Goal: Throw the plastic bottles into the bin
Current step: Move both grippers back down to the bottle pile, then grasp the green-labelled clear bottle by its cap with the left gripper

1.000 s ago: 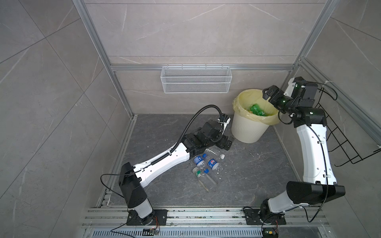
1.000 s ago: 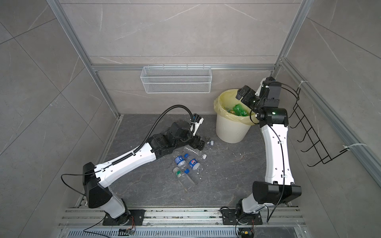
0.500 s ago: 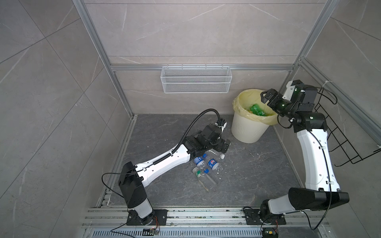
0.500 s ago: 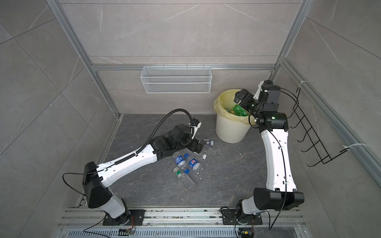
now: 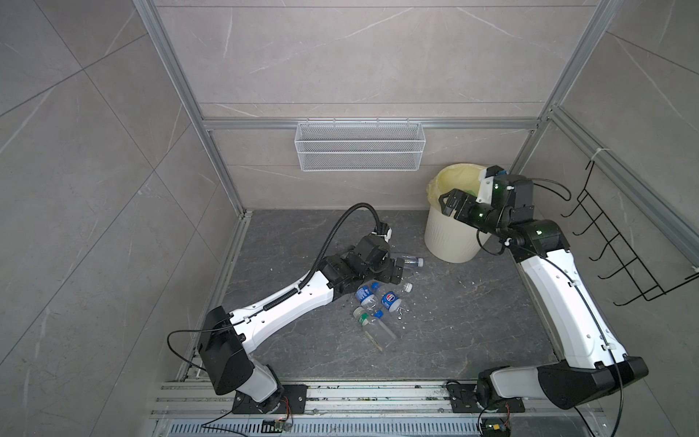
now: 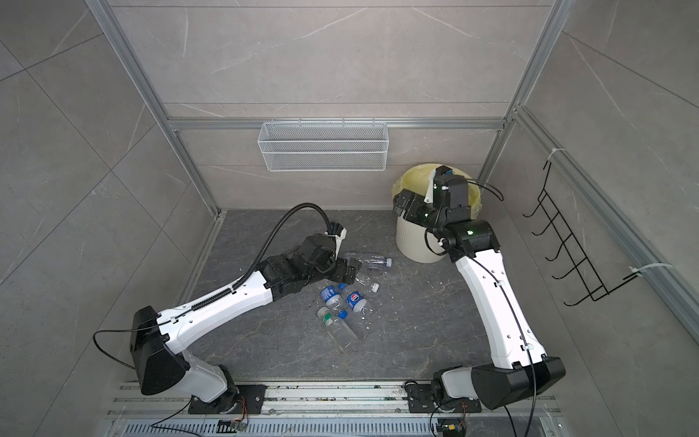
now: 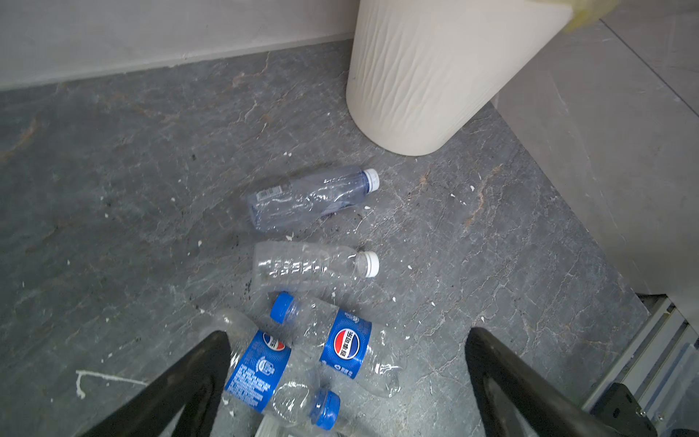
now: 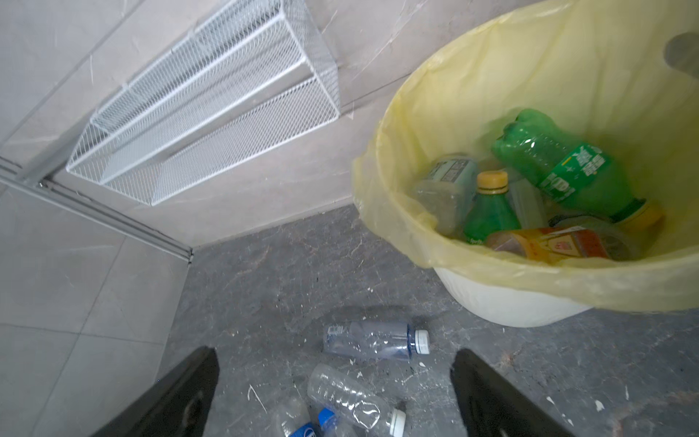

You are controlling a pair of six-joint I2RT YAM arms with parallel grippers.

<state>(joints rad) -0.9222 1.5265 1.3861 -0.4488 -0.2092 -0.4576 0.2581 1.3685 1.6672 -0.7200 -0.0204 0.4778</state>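
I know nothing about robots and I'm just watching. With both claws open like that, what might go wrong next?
1. The left gripper hangs open over the blue-labelled bottles, which lie crowded together. Closing may catch two at once or flick one away.
2. The right gripper is open beside the rim of the bin. On its next move it might snag the loose yellow bag.
3. The clear bottle looks crushed and smooth, so it may slip from a grip.

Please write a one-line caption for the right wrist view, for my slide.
Open right tool near the bin, which holds green bottles; clear bottles lie on the floor.
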